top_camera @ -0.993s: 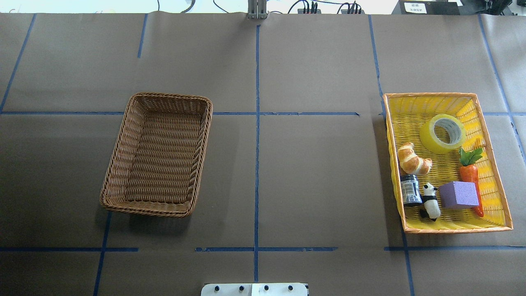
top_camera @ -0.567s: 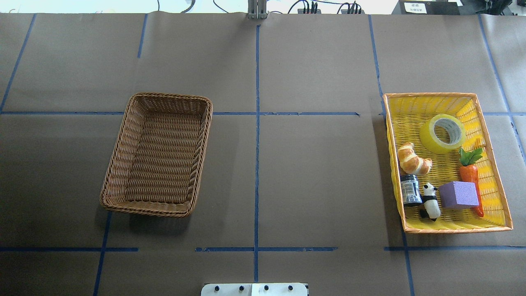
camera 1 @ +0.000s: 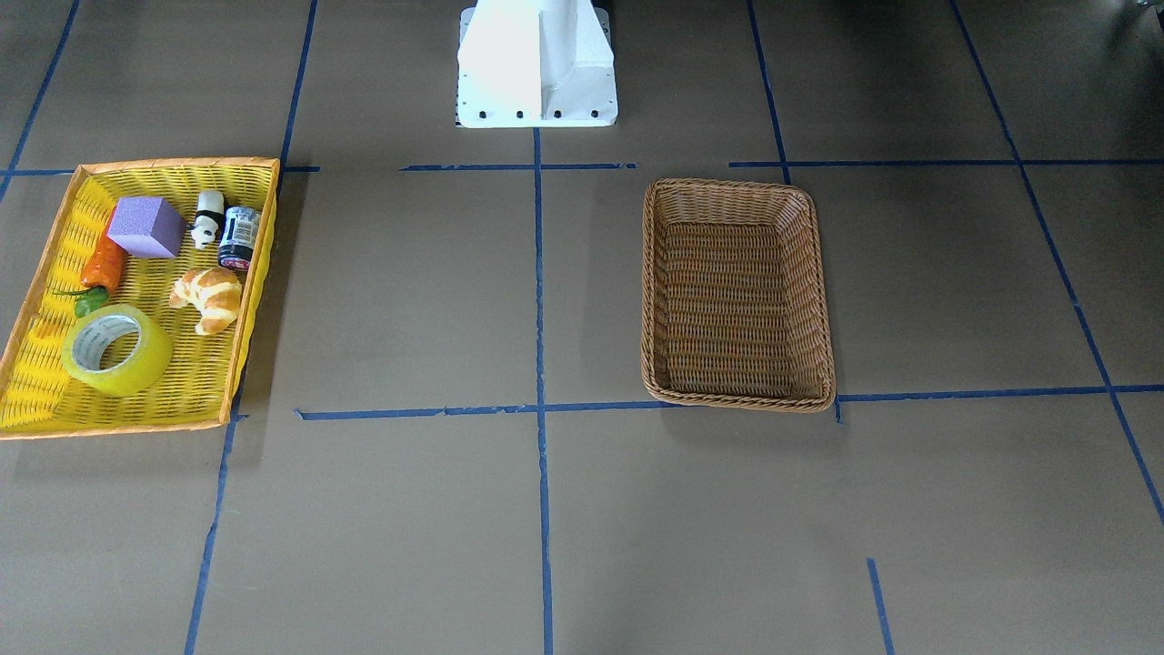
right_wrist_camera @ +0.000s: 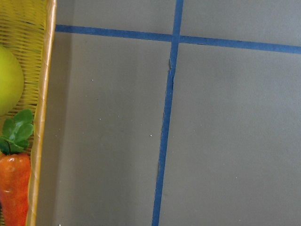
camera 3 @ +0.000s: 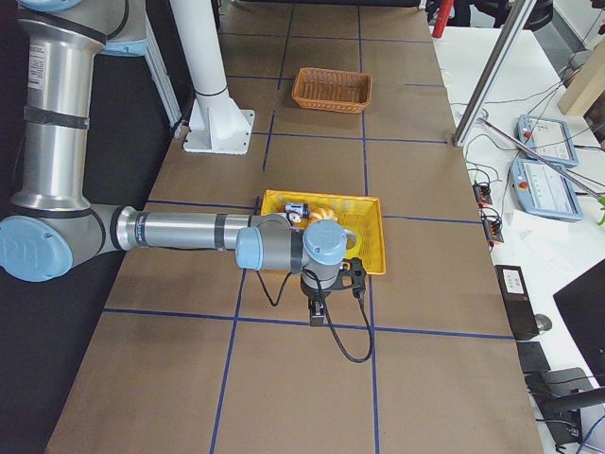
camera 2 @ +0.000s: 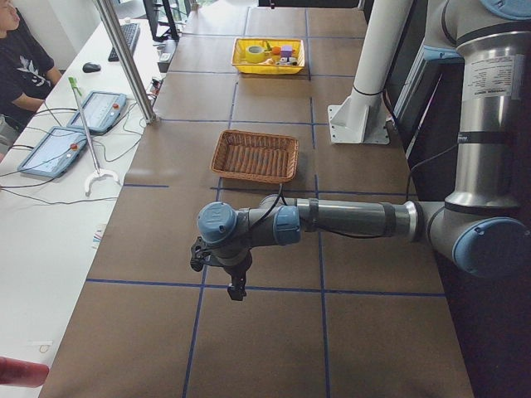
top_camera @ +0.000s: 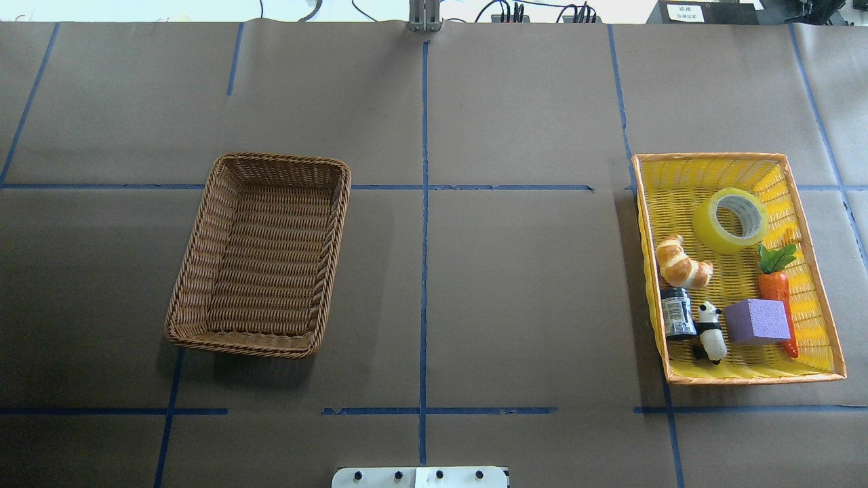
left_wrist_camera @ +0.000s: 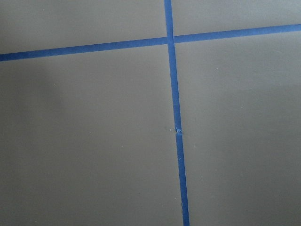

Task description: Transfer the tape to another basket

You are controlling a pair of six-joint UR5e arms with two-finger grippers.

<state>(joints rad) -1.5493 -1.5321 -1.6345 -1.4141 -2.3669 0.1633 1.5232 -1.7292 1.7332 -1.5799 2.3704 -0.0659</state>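
the tape (top_camera: 730, 220) lies in the upper part of the yellow tray (top_camera: 705, 157), far right of the overhead frame. the toy carrot (top_camera: 774, 285) has its leaves just below the tape, and the croissant (top_camera: 681, 263) is near its lower left. the wicker basket (top_camera: 264, 271) sits left of centre. the right gripper (camera 3: 317, 312) hangs beside the tray, the left gripper (camera 2: 236, 290) over the table (top_camera: 515, 305). i cannot tell how far either is open; no object shows in them. likely risks: snagging the carrot leaves or the tray wall, or the slick roll slipping on the long carry.
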